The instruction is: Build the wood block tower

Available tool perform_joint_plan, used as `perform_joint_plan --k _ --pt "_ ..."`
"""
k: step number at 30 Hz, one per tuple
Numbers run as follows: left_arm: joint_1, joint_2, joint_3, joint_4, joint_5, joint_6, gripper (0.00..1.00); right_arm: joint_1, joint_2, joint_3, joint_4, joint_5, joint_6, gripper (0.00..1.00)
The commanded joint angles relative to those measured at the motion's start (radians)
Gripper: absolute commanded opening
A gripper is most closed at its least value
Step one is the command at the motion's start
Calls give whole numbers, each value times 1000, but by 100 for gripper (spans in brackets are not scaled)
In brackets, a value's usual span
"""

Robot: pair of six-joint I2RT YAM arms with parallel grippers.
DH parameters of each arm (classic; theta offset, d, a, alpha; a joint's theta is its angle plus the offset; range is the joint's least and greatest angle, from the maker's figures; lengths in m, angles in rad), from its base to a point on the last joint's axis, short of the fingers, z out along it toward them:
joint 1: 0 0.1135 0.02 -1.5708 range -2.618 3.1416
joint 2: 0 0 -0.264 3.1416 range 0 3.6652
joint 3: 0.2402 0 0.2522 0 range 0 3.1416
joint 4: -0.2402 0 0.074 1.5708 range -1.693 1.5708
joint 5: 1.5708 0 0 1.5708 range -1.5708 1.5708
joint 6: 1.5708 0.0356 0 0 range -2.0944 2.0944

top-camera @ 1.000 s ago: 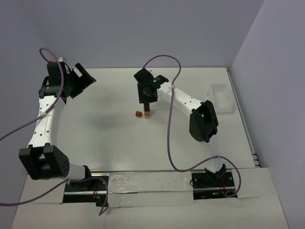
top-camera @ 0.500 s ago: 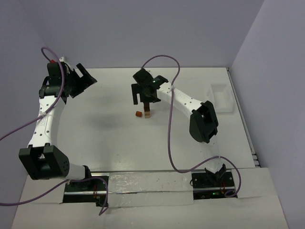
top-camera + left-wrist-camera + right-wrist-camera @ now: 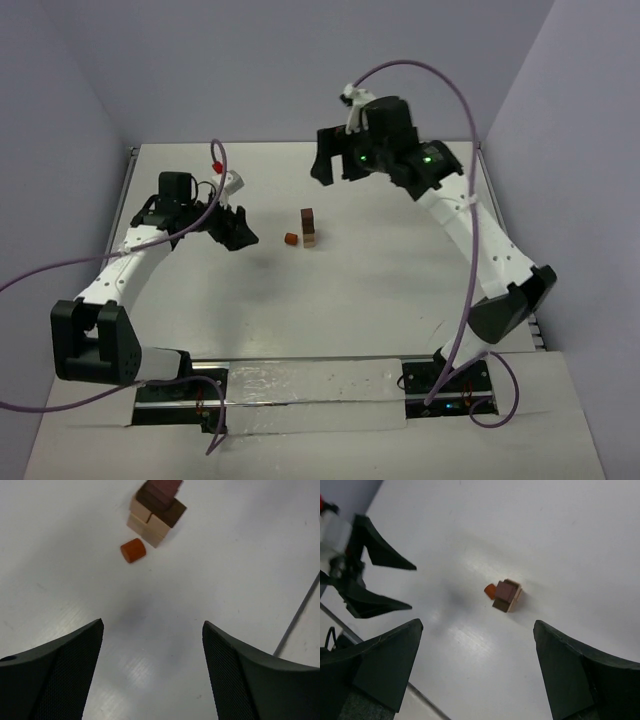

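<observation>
My tower stands upright on the white table. It is a narrow stack with tan cubes at the bottom and dark reddish-brown ones on top. A small orange-brown block lies on the table just beside the tower's base, on the side facing my left gripper. I cannot tell whether it touches the stack.

My left gripper hangs low to the left of the tower, well apart from it and aimed toward it. Its fingers are spread with only bare table between them, and it holds nothing. In its wrist view the tower sits ahead of the gap, beyond the fingertips, with the orange-brown block on the nearer side.

My right gripper is on the far side of the tower from my bases, a little to its right and raised well above it. Its jaws are spread wide and empty. Its wrist camera looks down on the tower's dark top, which lies between the two fingers and far below them.
</observation>
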Motion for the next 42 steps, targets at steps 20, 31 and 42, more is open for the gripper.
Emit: perform_joint_plan --k 20,31,42 --pt "-154 518 307 -170 153 1130 75 -459 -139 -110 17 -352 -89 100" --pt "-190 646 403 -147 93 1094 74 -479 -122 -116 17 -372 -83 100" --pt "-205 709 481 -185 61 1099 74 -485 -114 -113 16 -384 -76 100"
